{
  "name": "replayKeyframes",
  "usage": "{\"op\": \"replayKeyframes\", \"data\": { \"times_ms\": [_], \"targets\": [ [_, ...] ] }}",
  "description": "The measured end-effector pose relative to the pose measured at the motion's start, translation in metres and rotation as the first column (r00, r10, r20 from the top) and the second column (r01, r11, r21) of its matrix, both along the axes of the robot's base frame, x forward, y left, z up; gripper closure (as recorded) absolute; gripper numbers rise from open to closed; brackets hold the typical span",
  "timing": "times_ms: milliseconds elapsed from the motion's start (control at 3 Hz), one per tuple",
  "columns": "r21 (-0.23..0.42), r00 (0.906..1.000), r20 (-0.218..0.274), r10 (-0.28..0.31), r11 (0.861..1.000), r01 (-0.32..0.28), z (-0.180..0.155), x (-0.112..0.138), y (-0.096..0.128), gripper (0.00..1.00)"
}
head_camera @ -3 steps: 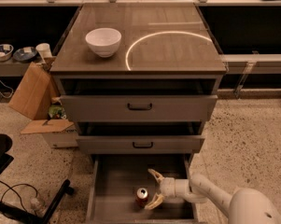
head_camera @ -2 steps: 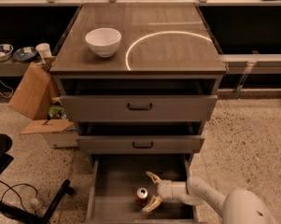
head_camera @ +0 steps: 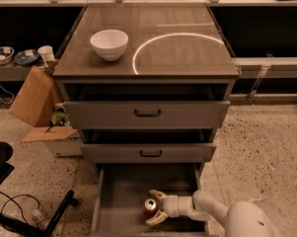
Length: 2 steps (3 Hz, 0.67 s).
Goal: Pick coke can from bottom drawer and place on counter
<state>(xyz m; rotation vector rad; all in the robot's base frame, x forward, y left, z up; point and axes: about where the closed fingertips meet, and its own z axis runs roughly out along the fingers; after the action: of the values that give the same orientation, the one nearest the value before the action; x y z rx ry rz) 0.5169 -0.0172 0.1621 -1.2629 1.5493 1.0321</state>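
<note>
My pincer (head_camera: 153,207) sits low in the open bottom drawer (head_camera: 121,194), fingers spread on either side of the upright coke can (head_camera: 150,205), reaching in from the right so the jaws can close on its sides. Since a second ago it has slid left, nearer the can; the can hasn't moved.

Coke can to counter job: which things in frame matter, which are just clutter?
Job: coke can; bottom drawer; counter; pincer, open, fingers either side of the can inside the drawer.
Lying about: white bowl on the counter; cardboard box on the floor, left; two upper drawers.
</note>
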Motion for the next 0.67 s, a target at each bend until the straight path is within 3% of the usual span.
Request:
{"op": "replayKeyframes", "data": {
  "times_ms": [667],
  "targets": [
    [0.000,1.0000,-0.001,0.000,1.000,0.000,-0.0010,-0.0003,0.0004,0.64]
  ]
}}
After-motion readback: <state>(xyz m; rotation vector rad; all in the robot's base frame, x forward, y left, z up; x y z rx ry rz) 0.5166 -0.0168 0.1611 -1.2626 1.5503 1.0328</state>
